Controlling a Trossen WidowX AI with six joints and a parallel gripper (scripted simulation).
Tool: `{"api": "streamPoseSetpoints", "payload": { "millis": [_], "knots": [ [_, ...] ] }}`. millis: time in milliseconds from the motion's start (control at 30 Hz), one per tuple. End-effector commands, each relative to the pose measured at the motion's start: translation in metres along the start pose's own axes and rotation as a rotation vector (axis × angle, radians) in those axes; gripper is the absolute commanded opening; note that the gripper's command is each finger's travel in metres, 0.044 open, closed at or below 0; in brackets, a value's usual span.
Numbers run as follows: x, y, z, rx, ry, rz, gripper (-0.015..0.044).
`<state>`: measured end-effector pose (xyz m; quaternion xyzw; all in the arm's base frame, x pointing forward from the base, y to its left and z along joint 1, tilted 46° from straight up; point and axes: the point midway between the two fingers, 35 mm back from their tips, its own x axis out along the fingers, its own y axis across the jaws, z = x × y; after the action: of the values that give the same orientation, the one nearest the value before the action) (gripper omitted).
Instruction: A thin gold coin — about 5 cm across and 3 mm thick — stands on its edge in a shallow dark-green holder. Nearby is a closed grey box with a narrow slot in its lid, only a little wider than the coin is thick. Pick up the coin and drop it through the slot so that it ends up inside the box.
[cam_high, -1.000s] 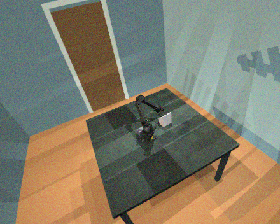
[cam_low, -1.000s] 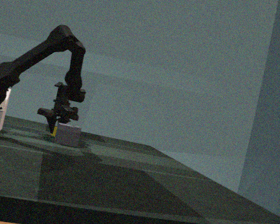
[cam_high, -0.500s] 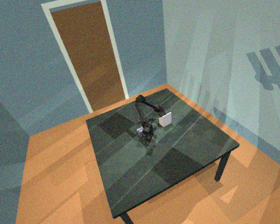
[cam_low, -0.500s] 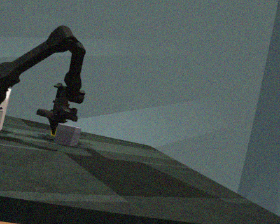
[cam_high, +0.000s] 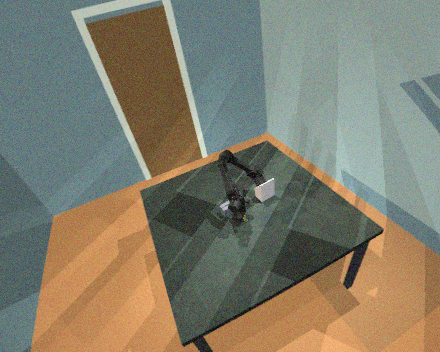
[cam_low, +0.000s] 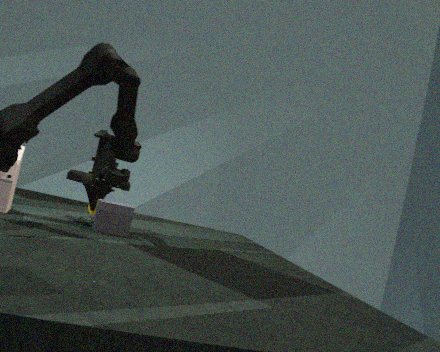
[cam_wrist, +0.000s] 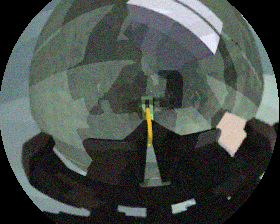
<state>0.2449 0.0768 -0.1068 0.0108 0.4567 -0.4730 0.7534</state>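
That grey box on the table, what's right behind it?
Behind the grey box the gripper is shut on the gold coin, whose yellow edge peeks out at the box's left corner. The coin's holder is hidden from this side.

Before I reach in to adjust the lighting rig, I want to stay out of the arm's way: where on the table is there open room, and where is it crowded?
Open room: the near half of the table, toward its front edge and right leg. Crowded: the far middle, where the gripper, shut on the gold coin, hangs beside the grey box, with a white block close behind.
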Motion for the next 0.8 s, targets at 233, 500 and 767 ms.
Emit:
{"api": "streamPoseSetpoints", "payload": {
  "millis": [233,500,767],
  "knots": [
    [-0.027,0.003,0.001,0.009,0.007,0.007,0.0],
    [-0.047,0.002,0.001,0.009,0.007,0.007,0.0],
    [-0.068,0.0,0.001,0.009,0.006,0.006,0.0]
  ]
}}
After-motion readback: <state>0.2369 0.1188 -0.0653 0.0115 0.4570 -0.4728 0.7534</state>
